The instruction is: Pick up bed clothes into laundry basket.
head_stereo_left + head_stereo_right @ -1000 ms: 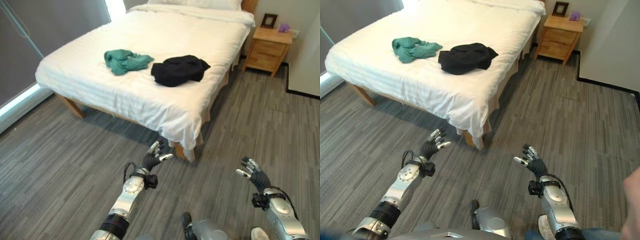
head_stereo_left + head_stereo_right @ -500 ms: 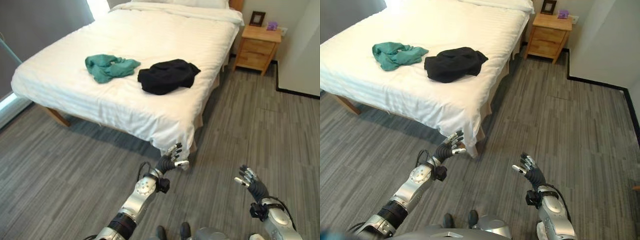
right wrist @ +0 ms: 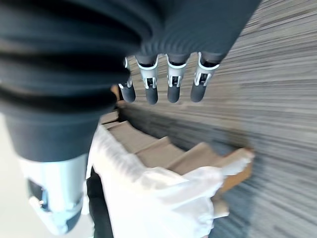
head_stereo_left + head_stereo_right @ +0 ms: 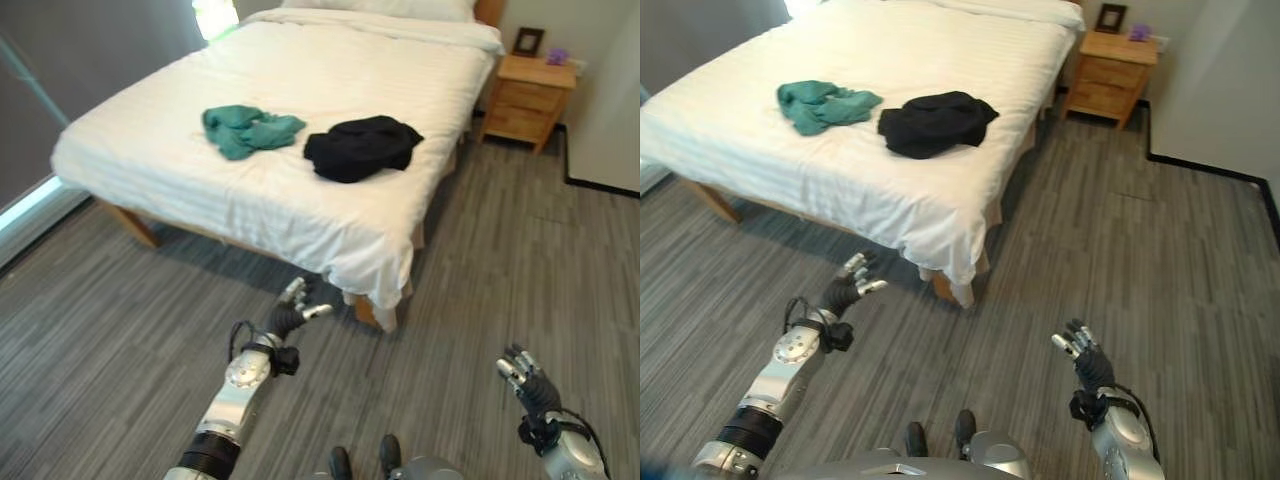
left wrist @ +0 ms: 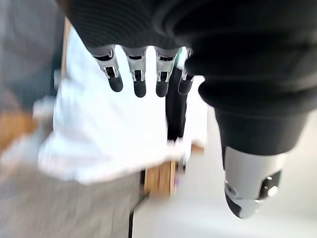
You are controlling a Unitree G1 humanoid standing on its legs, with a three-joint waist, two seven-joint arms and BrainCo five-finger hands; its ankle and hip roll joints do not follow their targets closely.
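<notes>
Left hand: we saw the left hand (image 4: 290, 314) raised over the grey plank floor (image 4: 120, 330), fingers straight and spread, thumb apart, nothing in it; its own wrist view showed the fingers (image 5: 136, 79) in a loose straight row.

Right hand: the right hand (image 4: 529, 382) sat at about 4 o'clock from the left one, well apart from it, over bare floor; its fingers (image 3: 172, 84) hung relaxed and apart, holding nothing.

Bed corner: at 2 to 3 o'clock from the left hand, near it, the draped corner of the white sheet (image 4: 385, 285) hung down over a wooden leg (image 4: 366, 312). We noted no contact between hand and sheet.

Bed: the white-covered bed (image 4: 300, 110) stretched away toward 12 o'clock.

Black garment: we found a crumpled black garment (image 4: 360, 147) lying on the bed at 12 to 1 o'clock from the left hand, well apart from both hands.

Green garment: a bunched teal-green garment (image 4: 246, 130) lay just beside the black one, at its 9 o'clock, the two apart.

Nightstand: a wooden nightstand (image 4: 525, 100) stood at 2 o'clock beyond the bed, with a small picture frame (image 4: 527, 41) and a purple object (image 4: 557, 56) on top.
</notes>
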